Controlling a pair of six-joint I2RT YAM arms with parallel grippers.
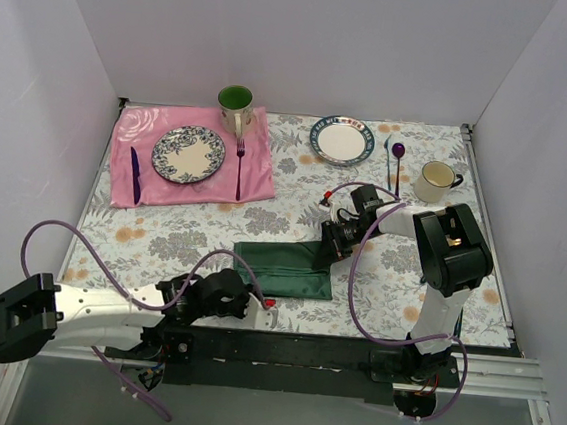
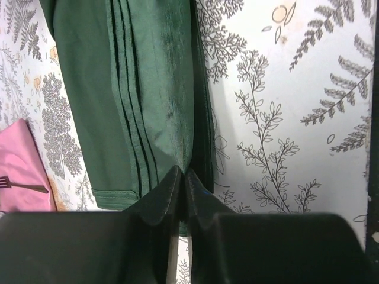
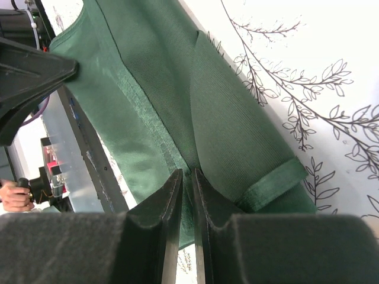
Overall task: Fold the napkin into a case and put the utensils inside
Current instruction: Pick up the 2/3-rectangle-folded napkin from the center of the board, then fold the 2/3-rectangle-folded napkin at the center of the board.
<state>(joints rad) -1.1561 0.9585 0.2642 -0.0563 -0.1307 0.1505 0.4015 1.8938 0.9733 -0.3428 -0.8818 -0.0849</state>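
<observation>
The dark green napkin (image 1: 283, 268) lies folded into a long band on the flowered tablecloth, in front of the two arm bases. My left gripper (image 1: 267, 306) is at its near edge, shut on a fold of the cloth (image 2: 154, 89); green fabric shows between the fingertips (image 2: 169, 183). My right gripper (image 1: 329, 245) is at the far right end, its jaws pinching a hemmed edge of the napkin (image 3: 225, 118), where one corner curls over. The utensils are in view.
A pink cloth (image 1: 257, 175) at the back left carries a patterned plate (image 1: 188, 153), a purple knife (image 1: 135, 173) and a pink fork (image 1: 239, 163). Behind stand a green mug (image 1: 236, 102), a second plate (image 1: 342, 140), a purple spoon (image 1: 398, 153) and a cream mug (image 1: 435, 180).
</observation>
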